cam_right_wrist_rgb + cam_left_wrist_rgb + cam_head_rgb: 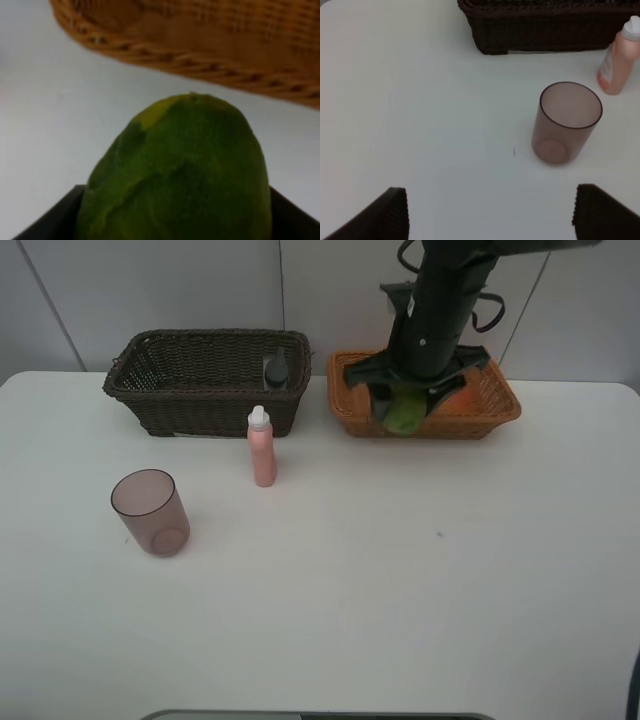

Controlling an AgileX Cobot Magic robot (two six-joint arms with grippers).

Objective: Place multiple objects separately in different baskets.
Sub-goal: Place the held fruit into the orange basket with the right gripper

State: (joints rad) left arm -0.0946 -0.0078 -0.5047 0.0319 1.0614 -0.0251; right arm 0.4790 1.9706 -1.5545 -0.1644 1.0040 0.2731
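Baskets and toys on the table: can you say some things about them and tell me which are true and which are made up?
1. The right gripper holds the green fruit. True.
2. The pink bottle lies on its side inside a basket. False: it stands upright on the table, in front of the dark brown basket.
3. The mauve cup stands upright on the table. True.
4. The left gripper is squeezing the cup. False: it is open, with the cup apart from it.
5. A dark bottle is in the dark brown basket. True.
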